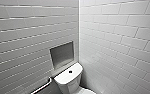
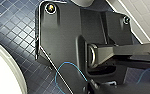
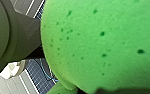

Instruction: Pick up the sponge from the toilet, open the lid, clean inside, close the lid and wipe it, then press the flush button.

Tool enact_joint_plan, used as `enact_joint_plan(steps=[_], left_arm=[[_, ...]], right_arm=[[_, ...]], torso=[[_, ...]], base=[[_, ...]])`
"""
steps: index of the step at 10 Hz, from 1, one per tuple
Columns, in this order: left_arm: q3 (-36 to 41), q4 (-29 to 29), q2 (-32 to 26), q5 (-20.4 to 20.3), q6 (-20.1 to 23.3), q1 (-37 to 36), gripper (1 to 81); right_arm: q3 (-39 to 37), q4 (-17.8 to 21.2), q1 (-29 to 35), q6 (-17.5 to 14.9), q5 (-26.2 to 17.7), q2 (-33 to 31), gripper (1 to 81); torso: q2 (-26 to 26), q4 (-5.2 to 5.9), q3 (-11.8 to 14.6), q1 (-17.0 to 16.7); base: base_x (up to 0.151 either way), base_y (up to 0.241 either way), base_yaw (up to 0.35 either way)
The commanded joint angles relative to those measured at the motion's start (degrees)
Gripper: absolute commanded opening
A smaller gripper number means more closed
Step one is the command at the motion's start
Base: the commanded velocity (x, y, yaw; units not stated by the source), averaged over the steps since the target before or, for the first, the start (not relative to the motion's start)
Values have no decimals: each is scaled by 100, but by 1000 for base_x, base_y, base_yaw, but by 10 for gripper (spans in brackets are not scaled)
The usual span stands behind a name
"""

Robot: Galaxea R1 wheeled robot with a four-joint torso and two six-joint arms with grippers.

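Observation:
The bright green sponge (image 3: 103, 42) sits very close to the right wrist camera, pitted with small dark pores. My right gripper is shut on it, and a grey part of the gripper (image 3: 21, 37) lies against its edge. The white toilet (image 1: 68, 80) stands in the corner low in the head view. Its flat tank top carries the small dark flush button (image 1: 70, 71). Below the tank a white curved sliver (image 1: 87, 91) shows; I cannot tell whether it is the lid. A white curved part of the toilet (image 2: 1, 72) lies beside my left arm's dark plate. My left gripper is shut.
Grey-white tiled walls meet in a corner right behind the tank. A recessed niche (image 1: 62, 53) is set in the left wall, with a metal grab rail (image 1: 42, 87) below it. The floor (image 2: 13, 27) is small dark blue tiles. A thin blue cable (image 2: 66, 72) runs along the left arm.

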Motion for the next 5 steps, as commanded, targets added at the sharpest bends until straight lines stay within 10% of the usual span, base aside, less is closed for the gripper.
enact_joint_plan(steps=[1, 5], left_arm=[[-1862, 302, 1482, -135, 53, 348, 10], [-2653, 231, 2062, -144, 18, 348, 10]], right_arm=[[-56, -6, 89, -8, -344, 41, 10], [-900, -6, 116, -17, -370, 603, 10]], torso=[[0, 0, 0, 0], [-2, 0, -4, -4]], base=[[0, 0, 0], [0, 0, 0]])
